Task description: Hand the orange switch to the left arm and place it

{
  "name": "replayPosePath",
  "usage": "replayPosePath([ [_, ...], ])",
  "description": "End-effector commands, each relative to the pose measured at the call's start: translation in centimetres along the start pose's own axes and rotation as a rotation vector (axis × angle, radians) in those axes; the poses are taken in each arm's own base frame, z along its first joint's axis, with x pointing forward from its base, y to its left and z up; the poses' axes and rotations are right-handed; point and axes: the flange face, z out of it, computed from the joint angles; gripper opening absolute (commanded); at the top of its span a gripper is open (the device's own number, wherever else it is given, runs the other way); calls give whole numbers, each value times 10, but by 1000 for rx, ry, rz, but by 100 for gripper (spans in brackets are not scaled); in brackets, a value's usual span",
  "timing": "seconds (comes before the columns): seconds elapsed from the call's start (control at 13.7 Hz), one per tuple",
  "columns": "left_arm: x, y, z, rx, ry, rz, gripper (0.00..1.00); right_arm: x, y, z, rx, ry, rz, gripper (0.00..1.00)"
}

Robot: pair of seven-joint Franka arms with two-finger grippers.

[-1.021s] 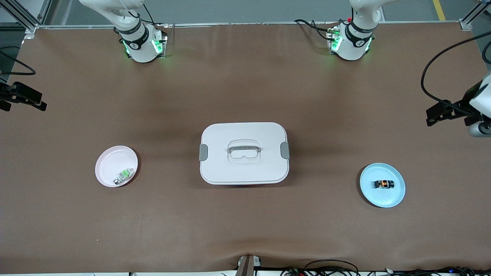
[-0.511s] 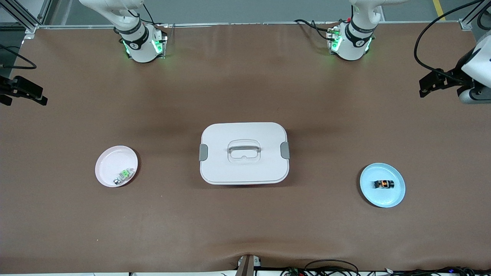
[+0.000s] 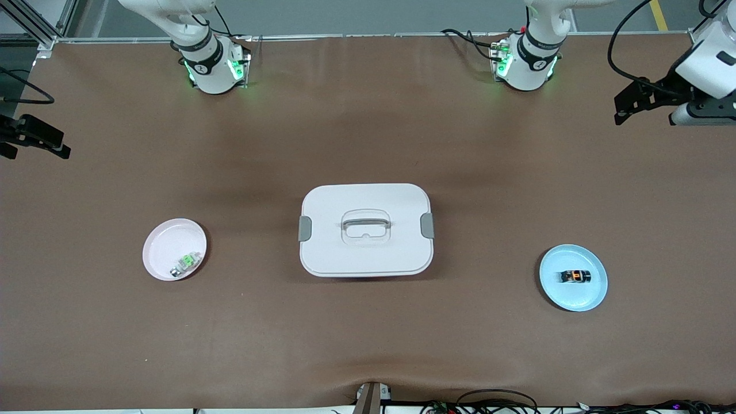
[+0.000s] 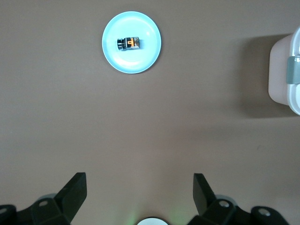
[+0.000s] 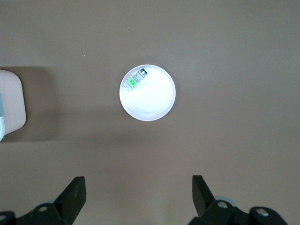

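Observation:
The orange switch point(image 3: 575, 276) is a tiny black cylinder with an orange band, lying on a round blue plate point(image 3: 592, 293) toward the left arm's end of the table. In the left wrist view the switch point(image 4: 130, 43) lies far below my left gripper point(image 4: 139, 183), which hangs high over bare table, open and empty. The white lidded box point(image 3: 365, 247) with its grey handle stands mid-table, its clip edge point(image 4: 293, 70) also showing. My right gripper point(image 5: 139, 183) hangs high over the right arm's end, open and empty. Both arms point(image 3: 201, 54) point(image 3: 532, 54) rise from their bases.
A pink plate point(image 3: 167, 244) holding a small green-and-white component point(image 3: 185, 263) lies toward the right arm's end, and shows as plate point(image 5: 154, 101) and component point(image 5: 135, 79) in the right wrist view. Brown mat covers the table between the plates and the box.
The left arm's hand has moved toward the bases' side of the table, staying at its own end. The right arm's hand shifted only slightly. Switch, plates and box have not moved.

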Motion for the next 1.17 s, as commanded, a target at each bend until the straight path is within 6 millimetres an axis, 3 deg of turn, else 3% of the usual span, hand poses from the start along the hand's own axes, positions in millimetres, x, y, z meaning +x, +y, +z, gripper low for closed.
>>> replayPosePath([
  [0.0, -12, 5, -5, -12, 10, 11, 100, -6, 1, -5, 13, 13, 16, 100],
  [0.36, 12, -12, -12, -24, 14, -5, 100, -5, 0, -5, 15, 18, 15, 100],
  [1.09, 22, -14, -8, -27, 9, -21, 100, -5, -2, -8, 11, 28, 9, 100],
])
